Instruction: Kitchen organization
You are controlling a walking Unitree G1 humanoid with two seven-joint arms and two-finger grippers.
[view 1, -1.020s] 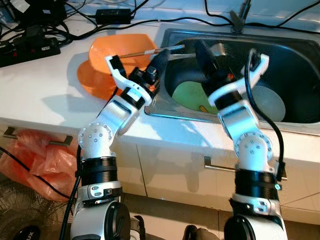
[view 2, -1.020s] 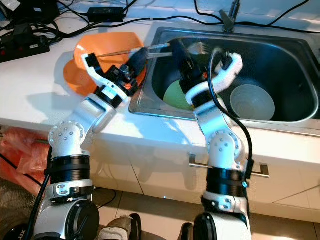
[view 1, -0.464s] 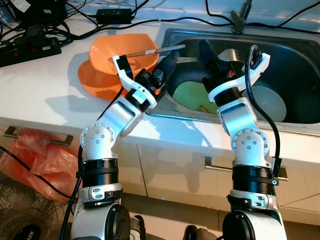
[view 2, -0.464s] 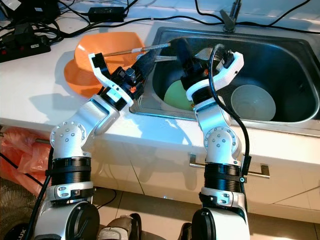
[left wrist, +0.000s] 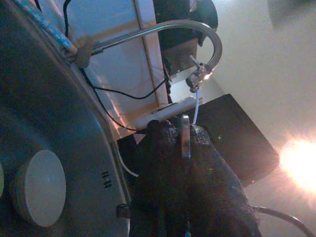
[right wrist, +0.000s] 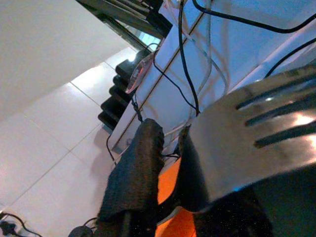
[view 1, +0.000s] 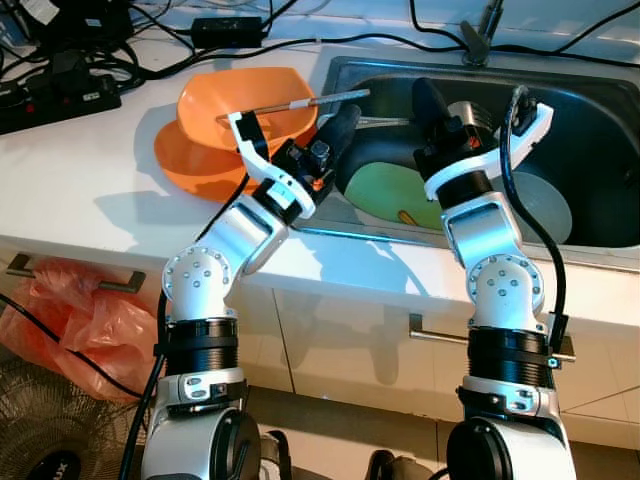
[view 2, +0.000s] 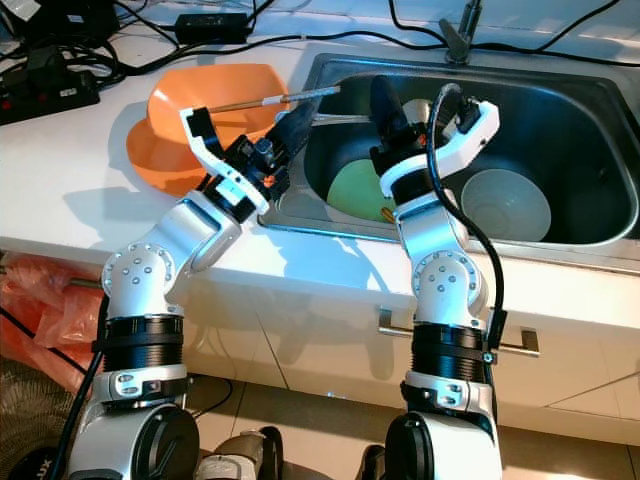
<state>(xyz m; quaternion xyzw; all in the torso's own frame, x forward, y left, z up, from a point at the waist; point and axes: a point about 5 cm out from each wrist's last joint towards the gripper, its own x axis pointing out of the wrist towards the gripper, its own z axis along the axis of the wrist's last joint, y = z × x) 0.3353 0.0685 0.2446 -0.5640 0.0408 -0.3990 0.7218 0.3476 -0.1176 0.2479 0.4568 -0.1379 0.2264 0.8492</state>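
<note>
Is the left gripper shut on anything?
Yes: the left gripper is shut on a metal utensil handle held between its fingers.

There were no words or numbers that could be read anywhere except the letters "UX" on the fan. Nothing on the counter, the sink or the robot had a label big enough to make out.

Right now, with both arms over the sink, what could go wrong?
1. The left end effector pinches only the thin handle of the spatula. If it slips, the spatula may drop onto the green plate in the sink.
2. A rod rests on the orange bowl, close to the left arm, so a swing might knock it off.
</note>
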